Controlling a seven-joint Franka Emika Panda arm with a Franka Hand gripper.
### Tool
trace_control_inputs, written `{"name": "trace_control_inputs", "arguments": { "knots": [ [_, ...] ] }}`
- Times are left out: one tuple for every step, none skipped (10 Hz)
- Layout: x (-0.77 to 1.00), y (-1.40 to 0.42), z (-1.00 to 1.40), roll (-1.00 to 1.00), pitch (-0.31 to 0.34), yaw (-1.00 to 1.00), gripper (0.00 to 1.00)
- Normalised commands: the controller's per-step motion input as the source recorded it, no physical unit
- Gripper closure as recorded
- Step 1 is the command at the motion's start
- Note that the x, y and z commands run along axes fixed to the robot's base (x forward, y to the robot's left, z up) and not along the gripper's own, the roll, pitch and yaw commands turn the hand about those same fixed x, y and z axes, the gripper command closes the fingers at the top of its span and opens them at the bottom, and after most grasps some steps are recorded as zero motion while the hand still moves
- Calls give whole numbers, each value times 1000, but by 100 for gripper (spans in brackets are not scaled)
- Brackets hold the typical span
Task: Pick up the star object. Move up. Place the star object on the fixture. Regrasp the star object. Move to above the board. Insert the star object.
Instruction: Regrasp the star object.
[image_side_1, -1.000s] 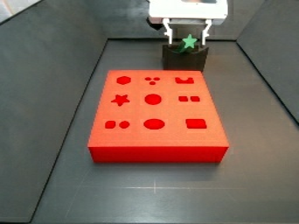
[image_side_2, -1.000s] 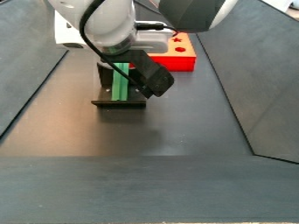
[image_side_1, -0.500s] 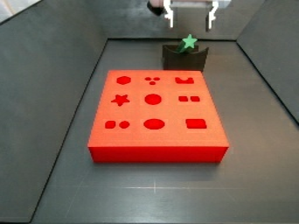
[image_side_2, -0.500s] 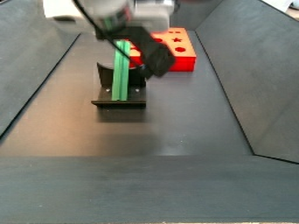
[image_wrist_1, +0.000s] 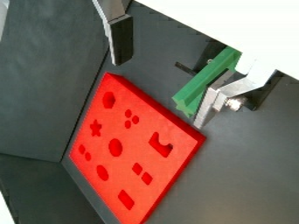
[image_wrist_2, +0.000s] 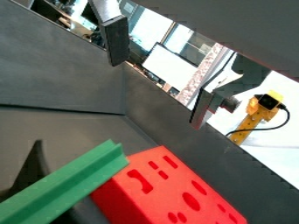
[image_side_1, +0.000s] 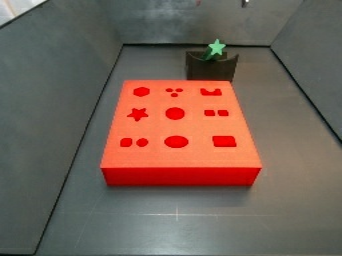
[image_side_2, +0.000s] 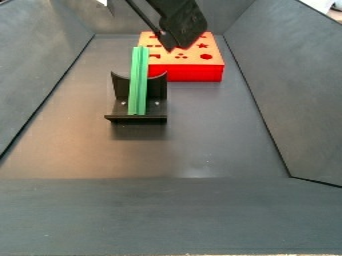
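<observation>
The long, slim bright-green star-section peg (image_side_2: 139, 78) lies in the notch of the small, nearly black fixture (image_side_2: 135, 108), tilted up along the fixture's upright; end-on in a side view it shows as a small green star (image_side_1: 215, 47) atop the fixture (image_side_1: 211, 66). No finger touches the peg. The pincer (image_wrist_1: 170, 61) is above the fixture and well clear of the peg, its two silver plate fingers (image_wrist_1: 119, 39) spread apart with nothing between them, so it is released. In both wrist views the peg (image_wrist_1: 208, 77) (image_wrist_2: 59, 185) appears beneath the open fingers. The large, flat bright-red slab with shaped holes (image_side_1: 178, 132) lies just beside the fixture on the dark floor (image_side_1: 174, 220). In a side view only a dark part of the arm (image_side_2: 174, 18) shows, above the fixture and the slab (image_side_2: 194, 57).
</observation>
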Motion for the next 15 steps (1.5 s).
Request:
{"name": "trace_control_inputs", "arguments": {
  "knots": [
    [136, -780, 728, 1000, 45, 39, 0],
    [64, -627, 590, 1000, 41, 38, 0],
    [24, -497, 464, 1000, 38, 38, 0],
    [-15, -227, 178, 1000, 34, 37, 0],
    [-9, -72, 38, 1000, 33, 38, 0],
    [-5, -31, 19, 1000, 34, 38, 0],
    [-10, -29, 16, 1000, 33, 38, 0],
    [-16, -30, 12, 1000, 29, 38, 0],
    [-18, -21, 7, 1000, 26, 38, 0],
    [-17, -26, 11, 1000, 23, 39, 0],
    [-14, -21, 7, 1000, 21, 39, 0],
    [-3, -20, 6, 1000, 17, 40, 0],
    [0, -20, 7, 1000, 15, 41, 0],
    [3, -20, 11, 1000, 15, 42, 0],
    [2, -11, 9, 1000, 19, 43, 0]
  ]
}}
